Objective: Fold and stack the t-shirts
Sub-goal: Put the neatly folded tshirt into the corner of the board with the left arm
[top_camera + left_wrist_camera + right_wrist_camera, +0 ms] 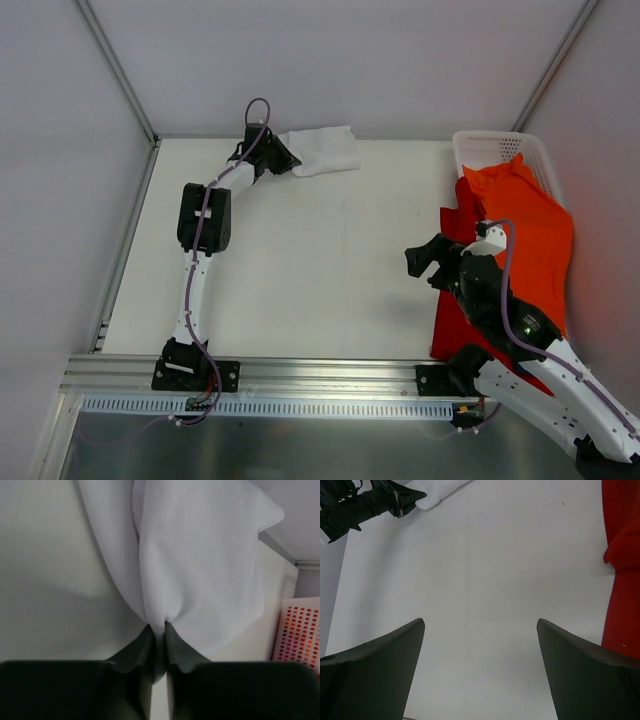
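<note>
Left tool point(159, 627) is pinched tight on the white shirt point(325, 150) at the counter's point(320, 280) far edge, and the right tool point(480, 630) gapes wide, empty. The orange shirt point(530, 220) and red shirt point(455, 320) lie heaped on the right, so nothing looks stacked yet

The tabletop point(330, 270) is smooth, matt white. The white t-shirt point(328, 150) at 12 o'clock is soft, thin cloth. The basket point(485, 148) at 2 o'clock is white plastic mesh. The rail point(320, 372) at 6 o'clock is brushed metal.
</note>
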